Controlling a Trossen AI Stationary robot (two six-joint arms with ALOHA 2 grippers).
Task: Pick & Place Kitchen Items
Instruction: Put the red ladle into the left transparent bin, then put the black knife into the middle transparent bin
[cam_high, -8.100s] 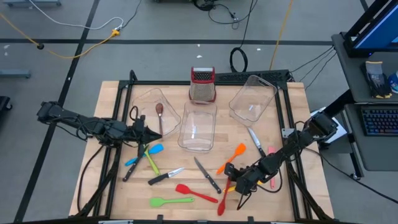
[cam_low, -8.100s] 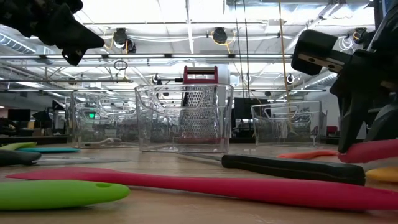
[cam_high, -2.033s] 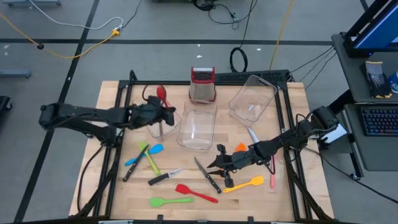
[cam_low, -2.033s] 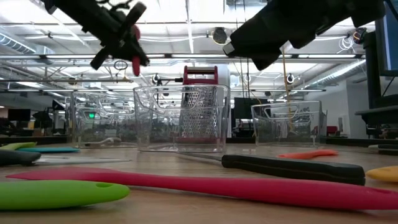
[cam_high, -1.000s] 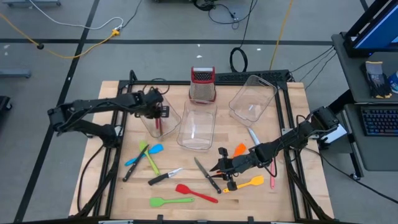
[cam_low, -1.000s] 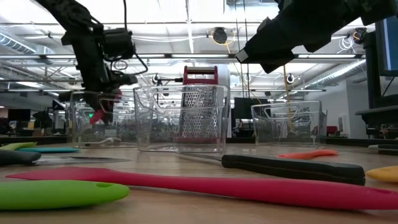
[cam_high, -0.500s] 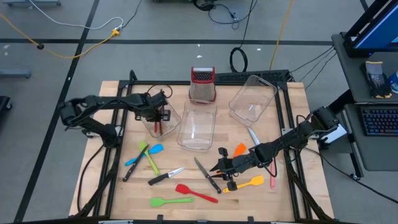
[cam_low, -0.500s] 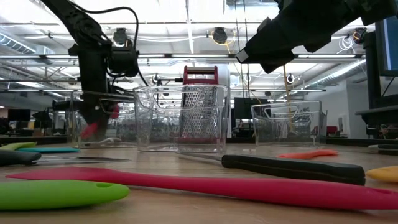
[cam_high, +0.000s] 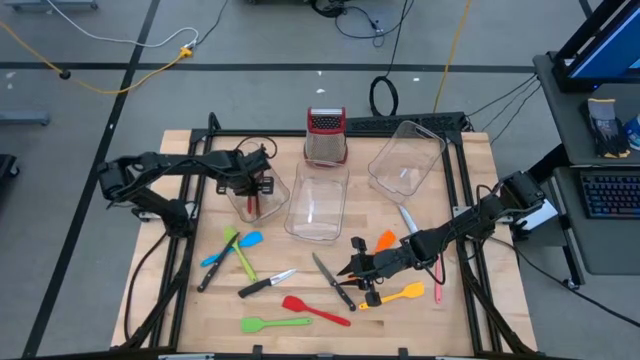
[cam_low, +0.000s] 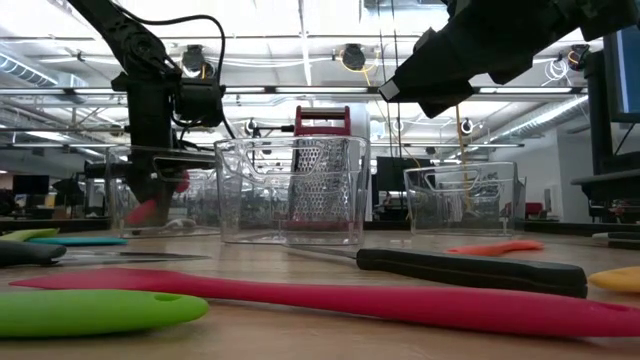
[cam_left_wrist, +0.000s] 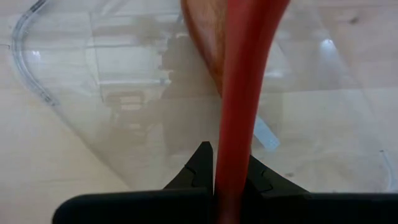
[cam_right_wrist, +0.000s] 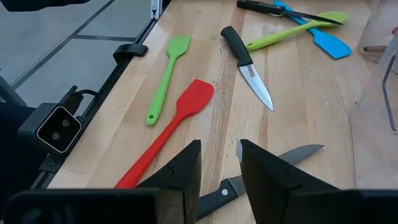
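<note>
Reporter: High view shows what on the wooden bench (cam_high: 190, 300)?

Editor: The left gripper (cam_high: 252, 188) reaches down into the clear plastic tub (cam_high: 262, 170) nearest the bench's left edge. Its fingers (cam_left_wrist: 200, 167) are clamped on the stem of a red utensil, which hangs inside that tub.

Reporter: And the right arm?

Editor: The right gripper (cam_high: 352, 272) hovers near the bench's front edge, fingers (cam_right_wrist: 185, 169) slightly apart and holding nothing. Just below it lies a black-handled serrated steel knife (cam_right_wrist: 261, 174); a yellow spatula (cam_high: 400, 294) rests just beside it.

Reporter: What else lies on the bench?

Editor: A long red spatula (cam_high: 314, 309) and a green spatula (cam_high: 274, 323) lie along the front edge. A black-handled plain-bladed knife (cam_high: 265, 284) sits behind them. Toward the left edge, a blue spatula (cam_high: 232, 248) crosses a lime-green spatula (cam_high: 238, 253). An orange spatula (cam_high: 374, 250) lies right of the middle. A steel box grater with a red top (cam_high: 325, 136) stands at the back edge, between two tubs.
</note>
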